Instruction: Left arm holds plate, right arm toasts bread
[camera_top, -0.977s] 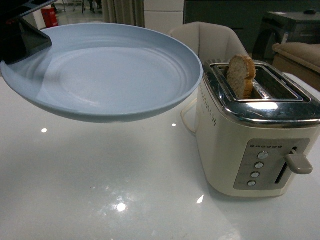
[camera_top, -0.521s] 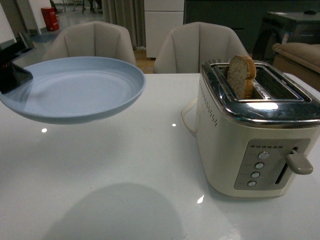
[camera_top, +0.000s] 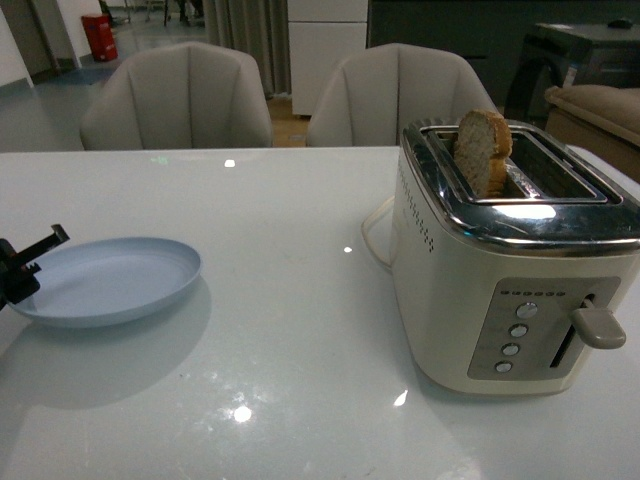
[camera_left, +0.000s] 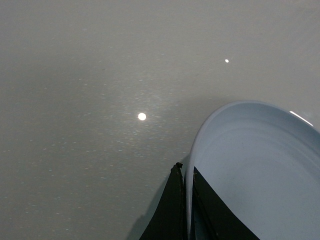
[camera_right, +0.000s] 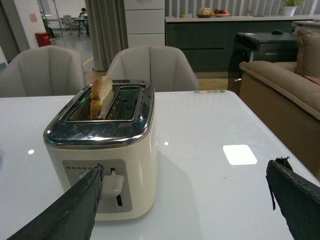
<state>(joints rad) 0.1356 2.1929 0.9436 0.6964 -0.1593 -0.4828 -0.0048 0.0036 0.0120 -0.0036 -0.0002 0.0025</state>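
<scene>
- Between the fingers of the left gripper (camera_left: 186, 200) sits the rim of the plate (camera_left: 260, 175); the two black fingers are clamped on that rim, one on each face, as the left wrist view shows.
- From the front, the left gripper (camera_top: 22, 262) shows only as a small black part at the table's left edge, touching the near-left rim of the plate (camera_top: 110, 285).
- Plate: pale blue, round and shallow, empty, low over or on the white table (camera_top: 280, 400); contact with the surface cannot be confirmed.
- Right gripper (camera_right: 185, 200): fingers (camera_right: 75, 205) wide apart, holding nothing, with bare table showing between them.
- Ahead of the right gripper, close to one finger, stands the toaster (camera_right: 107, 165), cream body with chromed top, upright on the table.
- Bread (camera_top: 482, 150): one brown slice standing upright in a toaster slot, its rounded top projecting above the chrome; well apart from the left gripper and its plate.
- Toaster lever (camera_top: 598, 327): on the control face, beside a column of round buttons.
- Beyond the table: two pale chairs (camera_top: 180, 95).
</scene>
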